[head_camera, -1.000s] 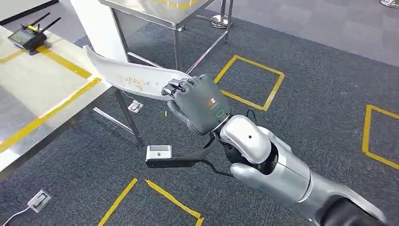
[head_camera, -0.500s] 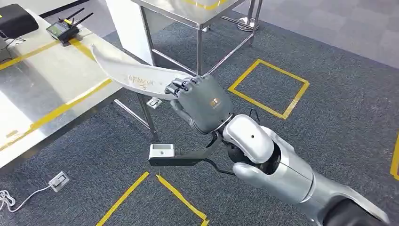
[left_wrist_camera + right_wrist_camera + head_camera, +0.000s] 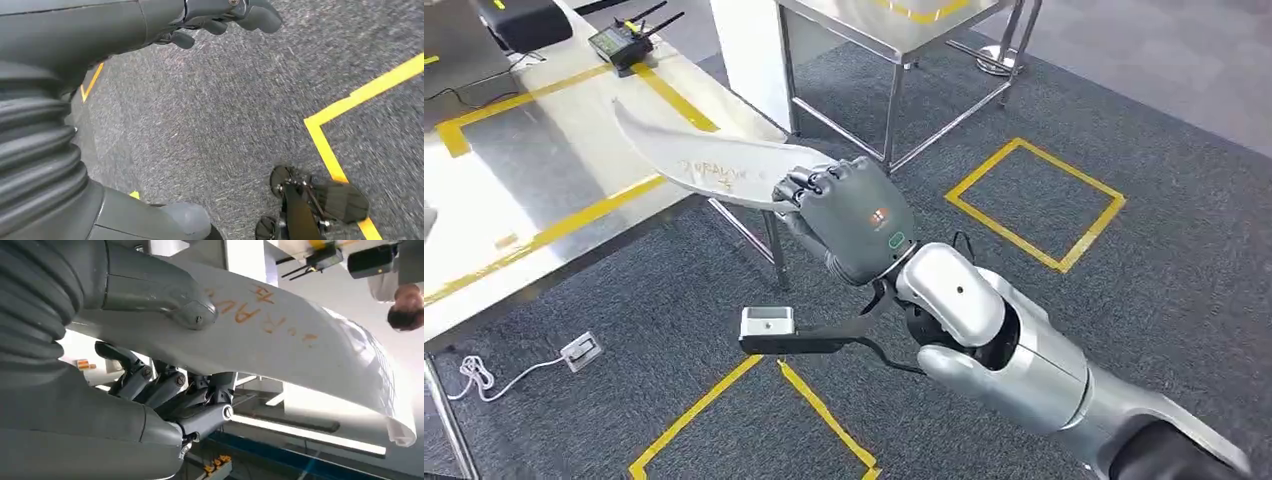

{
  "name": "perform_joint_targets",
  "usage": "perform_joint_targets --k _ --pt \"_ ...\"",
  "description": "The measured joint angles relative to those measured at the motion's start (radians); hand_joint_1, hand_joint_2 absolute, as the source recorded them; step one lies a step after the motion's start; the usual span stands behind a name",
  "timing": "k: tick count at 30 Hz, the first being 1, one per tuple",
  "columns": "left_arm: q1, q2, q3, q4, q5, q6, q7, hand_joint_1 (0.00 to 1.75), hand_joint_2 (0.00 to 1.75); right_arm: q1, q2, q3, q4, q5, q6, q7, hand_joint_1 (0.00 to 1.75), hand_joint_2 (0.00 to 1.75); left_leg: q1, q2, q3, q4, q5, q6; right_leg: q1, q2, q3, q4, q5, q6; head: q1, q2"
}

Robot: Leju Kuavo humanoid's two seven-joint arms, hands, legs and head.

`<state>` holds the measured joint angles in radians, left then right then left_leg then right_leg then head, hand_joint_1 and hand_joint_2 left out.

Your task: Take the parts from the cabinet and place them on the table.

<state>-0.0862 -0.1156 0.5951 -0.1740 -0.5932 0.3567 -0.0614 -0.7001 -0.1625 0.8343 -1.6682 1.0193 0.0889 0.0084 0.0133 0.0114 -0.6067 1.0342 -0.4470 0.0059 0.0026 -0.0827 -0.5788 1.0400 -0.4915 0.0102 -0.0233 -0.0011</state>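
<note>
The right hand [image 3: 856, 218] has its fingers [image 3: 802, 184] wrapped around one end of a long, curved white part [image 3: 707, 167], thumb pressed on its orange-lettered face. The part's long axis runs away from the hand, its free tip over the steel table [image 3: 519, 190], inside that table's yellow tape line. Grey carpet lies open beyond the table's near edge. Compared with a second ago, more of the table is in view. The left hand [image 3: 220, 17] hangs with its fingers loosely curled, holding nothing.
</note>
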Motion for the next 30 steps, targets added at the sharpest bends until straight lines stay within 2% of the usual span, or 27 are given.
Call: perform_joint_targets --k 1,2,3,4,5,6,7,8,9,10,11,12,14,15,16,17,18,19,20,21,22,24,25,26,27,29,30 --pt "0.000 -0.001 0.000 0.000 0.000 0.000 0.000 0.00 1.75 -0.001 0.000 0.000 0.000 0.000 0.000 0.000 1.75 1.75 0.001 -0.007 -0.001 0.000 0.001 0.003 -0.003 0.037 -0.010 0.031 -0.024 0.007 0.001 0.000" --pt "-0.003 -0.002 0.000 0.000 0.000 0.000 0.001 0.00 1.75 -0.002 0.000 0.000 0.000 0.000 0.000 -0.002 1.75 1.75 0.003 -0.013 -0.003 0.000 0.003 0.007 -0.006 0.062 -0.043 0.101 -0.065 0.012 0.002 0.000" --pt "-0.004 -0.003 0.000 0.000 0.000 0.000 0.002 0.00 1.75 -0.002 0.000 0.000 0.000 0.000 0.000 -0.001 1.75 1.75 0.003 -0.021 -0.006 0.000 0.004 0.008 -0.007 0.073 -0.083 0.186 -0.104 0.015 0.002 0.000" --pt "-0.004 -0.004 0.000 0.000 0.000 0.000 0.003 0.00 1.75 0.000 0.000 0.000 0.000 0.000 0.000 -0.001 1.75 1.75 0.002 -0.030 -0.007 0.000 0.004 0.009 -0.008 0.075 -0.117 0.255 -0.128 0.017 0.002 0.000" --pt "-0.002 -0.004 0.000 0.000 0.000 0.000 0.006 0.00 1.75 0.001 0.000 0.000 0.000 0.000 0.001 -0.001 1.75 1.75 0.003 -0.039 -0.009 0.001 0.005 0.009 -0.008 0.075 -0.139 0.295 -0.135 0.017 0.002 0.000" --pt "-0.001 -0.004 0.000 0.000 0.000 0.000 0.008 0.00 1.75 0.001 0.000 0.000 0.000 0.000 0.001 -0.001 1.75 1.75 0.003 -0.049 -0.009 0.001 0.005 0.008 -0.009 0.075 -0.137 0.287 -0.117 0.016 0.002 0.000" --pt "0.000 -0.004 0.000 0.000 0.000 0.000 0.008 0.00 1.75 0.001 0.000 0.000 0.000 0.000 0.001 -0.001 1.75 1.75 0.003 -0.058 -0.009 0.002 0.006 0.007 -0.010 0.077 -0.115 0.238 -0.082 0.014 0.003 0.000" --pt "-0.001 -0.004 0.000 0.000 -0.002 0.000 0.008 0.00 1.75 0.000 0.000 0.000 0.000 0.000 0.001 -0.001 1.75 1.75 0.003 -0.070 -0.009 0.003 0.007 0.005 -0.011 0.085 -0.068 0.142 -0.028 0.010 0.003 0.000" --pt "-0.002 -0.005 0.000 0.000 -0.003 0.000 0.008 0.00 1.75 -0.001 0.000 -0.001 0.000 0.000 0.001 -0.001 1.75 1.75 0.004 -0.079 -0.008 0.004 0.008 0.002 -0.012 0.102 -0.025 0.054 0.012 0.006 0.003 0.000" --pt "-0.002 -0.006 0.000 0.000 -0.003 0.000 0.008 0.00 1.75 -0.001 0.000 -0.001 0.000 0.000 0.000 0.000 1.75 1.75 0.004 -0.087 -0.012 0.004 0.009 -0.004 -0.014 0.143 -0.002 0.006 0.004 0.000 0.002 0.000" --pt "-0.005 -0.005 0.000 0.000 -0.005 0.000 0.008 0.00 1.75 -0.002 0.000 -0.002 0.000 0.000 0.000 0.000 1.75 1.75 0.002 -0.095 -0.018 0.008 0.011 -0.012 -0.013 0.146 -0.002 -0.007 0.006 0.000 0.002 0.000" --pt "-0.005 -0.005 0.000 0.000 -0.005 0.000 0.008 0.00 1.75 -0.001 0.000 -0.002 0.000 0.000 0.001 0.002 1.75 1.75 0.005 -0.101 -0.020 0.004 0.016 -0.019 -0.009 0.139 -0.004 -0.006 0.006 -0.002 0.003 0.000" --pt "0.001 -0.005 0.000 0.000 -0.008 0.000 0.010 0.00 1.75 -0.002 0.001 -0.002 0.000 0.000 0.001 0.006 1.75 1.75 0.008 -0.117 -0.021 -0.006 0.022 -0.034 -0.004 0.126 0.000 -0.007 0.009 -0.014 0.002 0.000" --pt "0.001 -0.004 0.000 0.000 -0.010 0.000 0.011 0.00 1.75 -0.002 0.004 -0.002 -0.001 0.000 0.001 0.006 1.75 1.75 0.008 -0.115 -0.026 -0.002 0.020 -0.039 -0.015 0.113 0.006 -0.019 0.017 -0.024 0.003 0.000" --pt "0.002 -0.004 0.000 0.001 -0.012 0.000 0.013 0.00 1.75 -0.002 0.006 -0.003 -0.001 0.000 0.001 0.006 1.75 1.75 0.004 -0.069 -0.038 0.023 0.000 -0.042 -0.013 0.102 0.010 -0.022 0.019 -0.030 -0.003 0.000" --pt "-0.001 -0.004 0.000 0.001 -0.013 0.000 0.016 0.00 1.75 -0.003 0.006 -0.004 -0.001 0.001 0.000 0.006 1.75 1.75 0.003 -0.042 -0.063 0.079 -0.034 -0.044 -0.013 0.094 0.009 -0.022 0.019 -0.037 -0.006 0.000" --pt "-0.003 -0.004 0.000 0.001 -0.013 0.000 0.018 0.00 1.75 -0.002 0.006 -0.004 -0.001 0.001 0.001 0.006 1.75 1.75 0.004 -0.029 -0.099 0.156 -0.072 -0.047 -0.011 0.082 0.009 -0.022 0.019 -0.038 -0.005 0.000" --pt "-0.003 -0.004 0.000 0.001 -0.013 0.000 0.019 0.00 1.75 0.000 0.006 -0.004 -0.001 0.001 0.002 0.006 1.75 1.75 0.004 -0.025 -0.134 0.230 -0.102 -0.049 -0.009 0.071 0.009 -0.022 0.017 -0.040 -0.005 0.000" --pt "-0.003 -0.004 0.000 0.001 -0.013 0.000 0.020 0.00 1.75 0.002 0.006 -0.004 -0.001 0.001 0.002 0.006 1.75 1.75 0.004 -0.023 -0.159 0.284 -0.117 -0.051 -0.009 0.061 0.008 -0.021 0.017 -0.040 -0.005 0.000" --pt "-0.001 -0.004 0.000 0.001 -0.013 0.000 0.021 0.00 1.75 0.004 0.006 -0.004 -0.001 0.001 0.002 0.006 1.75 1.75 0.004 -0.021 -0.161 0.293 -0.107 -0.052 -0.009 0.050 0.009 -0.021 0.017 -0.040 -0.005 0.000" --pt "-0.001 -0.005 0.000 0.001 -0.013 0.000 0.023 0.00 1.75 0.004 0.006 -0.004 -0.001 0.001 0.002 0.006 1.75 1.75 0.004 -0.018 -0.139 0.255 -0.079 -0.052 -0.009 0.041 0.009 -0.020 0.016 -0.040 -0.005 0.000" --pt "-0.002 -0.004 0.000 0.001 -0.013 0.000 0.025 0.00 1.75 0.003 0.006 -0.004 -0.001 0.003 0.002 0.006 1.75 1.75 0.004 0.005 -0.051 0.095 -0.005 -0.049 -0.010 0.025 0.010 -0.016 0.012 -0.034 -0.005 0.000" --pt "-0.003 -0.004 0.000 0.001 -0.013 0.000 0.025 0.00 1.75 0.003 0.007 -0.004 -0.001 0.004 0.002 0.005 1.75 1.75 0.002 0.042 -0.012 0.017 0.000 -0.045 -0.007 0.018 0.010 -0.011 0.008 -0.028 -0.005 0.000" --pt "-0.006 -0.004 0.000 0.001 -0.012 0.000 0.026 0.00 1.75 0.003 0.007 -0.005 -0.001 0.004 0.001 0.005 1.75 1.75 -0.008 0.041 -0.003 0.008 -0.005 -0.033 0.001 0.015 0.006 -0.003 0.003 -0.022 -0.007 0.000" --pt "-0.006 -0.005 0.000 0.001 -0.011 0.000 0.025 0.00 1.75 0.003 0.007 -0.005 -0.001 0.005 0.001 0.005 1.75 1.75 -0.003 0.028 -0.009 0.009 -0.001 -0.021 0.003 0.008 0.005 -0.006 0.004 -0.018 -0.002 0.000" --pt "-0.003 -0.005 0.002 0.001 -0.009 0.000 0.026 0.00 1.75 0.003 0.009 -0.005 -0.001 0.006 0.001 0.003 1.75 1.75 -0.008 0.014 -0.013 0.010 0.000 -0.010 0.002 -0.006 0.011 -0.012 0.007 -0.010 -0.002 0.000" --pt "-0.002 -0.005 0.002 0.001 -0.006 0.000 0.026 0.00 1.75 0.002 0.009 -0.005 -0.001 0.007 0.001 0.003 1.75 1.75 -0.003 0.005 -0.011 0.005 0.005 -0.001 0.001 -0.006 0.012 -0.010 0.002 -0.001 -0.003 0.000"
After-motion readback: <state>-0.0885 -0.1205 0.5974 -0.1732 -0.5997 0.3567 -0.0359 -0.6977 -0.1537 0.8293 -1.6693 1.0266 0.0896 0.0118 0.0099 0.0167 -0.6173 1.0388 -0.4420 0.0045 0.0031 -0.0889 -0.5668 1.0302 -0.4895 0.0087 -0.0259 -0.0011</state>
